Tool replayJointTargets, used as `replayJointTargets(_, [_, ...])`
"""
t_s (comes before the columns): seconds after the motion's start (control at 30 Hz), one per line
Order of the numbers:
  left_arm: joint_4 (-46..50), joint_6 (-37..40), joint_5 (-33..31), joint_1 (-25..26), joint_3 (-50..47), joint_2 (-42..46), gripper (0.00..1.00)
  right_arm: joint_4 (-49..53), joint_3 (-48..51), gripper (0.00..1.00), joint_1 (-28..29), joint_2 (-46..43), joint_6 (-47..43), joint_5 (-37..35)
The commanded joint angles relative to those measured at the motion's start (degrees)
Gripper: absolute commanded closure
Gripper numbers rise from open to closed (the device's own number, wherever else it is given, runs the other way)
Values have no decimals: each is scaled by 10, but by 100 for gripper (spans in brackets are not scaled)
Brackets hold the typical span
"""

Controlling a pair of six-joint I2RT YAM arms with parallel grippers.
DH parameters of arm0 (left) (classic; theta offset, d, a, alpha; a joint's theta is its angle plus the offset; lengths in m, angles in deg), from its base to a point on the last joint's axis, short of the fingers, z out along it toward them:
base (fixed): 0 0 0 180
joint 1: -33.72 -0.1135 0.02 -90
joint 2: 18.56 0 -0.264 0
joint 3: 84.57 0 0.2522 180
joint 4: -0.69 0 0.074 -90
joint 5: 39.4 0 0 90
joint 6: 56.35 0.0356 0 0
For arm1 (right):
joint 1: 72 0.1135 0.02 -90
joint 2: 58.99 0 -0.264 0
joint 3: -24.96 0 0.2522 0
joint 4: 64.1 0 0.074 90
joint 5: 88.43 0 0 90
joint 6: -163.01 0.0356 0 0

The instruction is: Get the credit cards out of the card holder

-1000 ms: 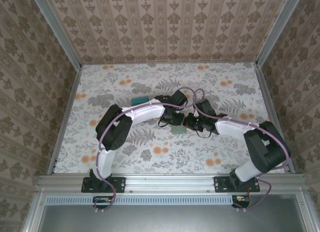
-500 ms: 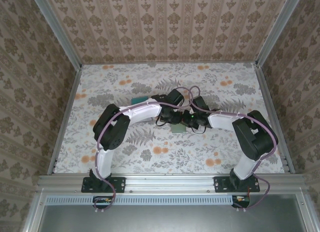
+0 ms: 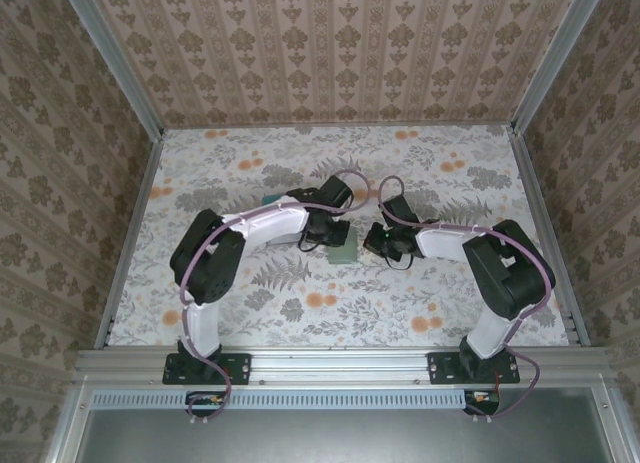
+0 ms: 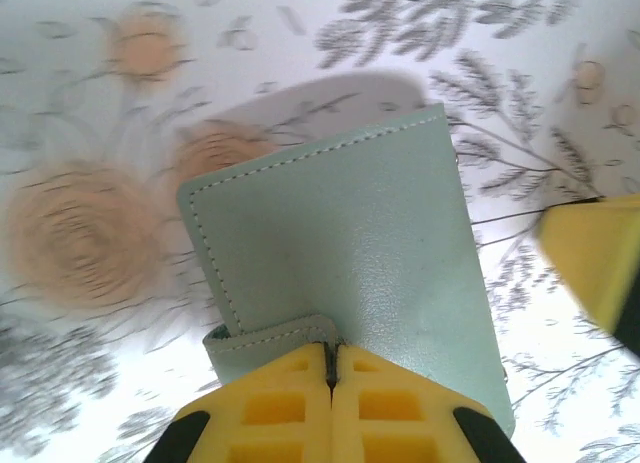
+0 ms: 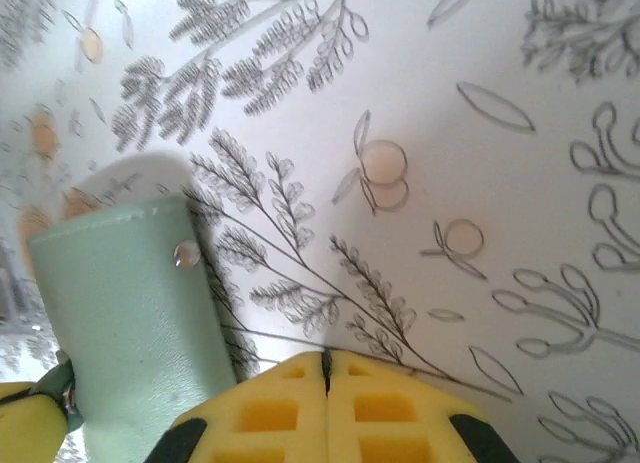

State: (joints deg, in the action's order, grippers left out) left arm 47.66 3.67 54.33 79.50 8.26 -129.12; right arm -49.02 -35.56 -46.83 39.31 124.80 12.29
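L gripper: yellow pads pressed together, no gap, apparently pinching the near edge of the card holder, though the contact itself is hidden. Holder is pale green, folded, mid-table btwn both arms, casting a shadow on the floral table. R gripper: pads also together, nothing btwn them, just right of the holder, near its snap stud. Teal cards lie on the table beyond the L arm, partly covered by it.
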Motion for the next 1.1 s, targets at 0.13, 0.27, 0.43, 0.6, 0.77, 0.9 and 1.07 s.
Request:
replayJointTargets(0.13, [11, 18, 6, -5, -7, 40, 100, 46, 15, 100, -6, 0, -19, -17])
replayJointTargets(0.27, [-9, 31, 36, 9, -8, 36, 100, 25, 12, 100, -7, -43, -38, -3])
replayJointTargets(0.43, [-47, 26, 70, 27, -19, 38, 100, 18, 6, 96, -9, -89, -57, 16])
replayJointTargets(0.6, [-52, 28, 80, 34, -25, 27, 100, -27, 9, 99, -11, -91, -47, 58])
replayJointTargets(0.77, [-50, 33, 81, 34, -30, 22, 100, -74, -12, 100, -11, -30, -18, 116])
replayJointTargets(0.9, [-53, 32, 79, 34, -30, 22, 100, -91, -14, 100, -8, 8, 5, 129])
replayJointTargets(1.07, [-56, 35, 82, 34, -25, 16, 100, 14, -45, 100, 1, 63, -24, 98])
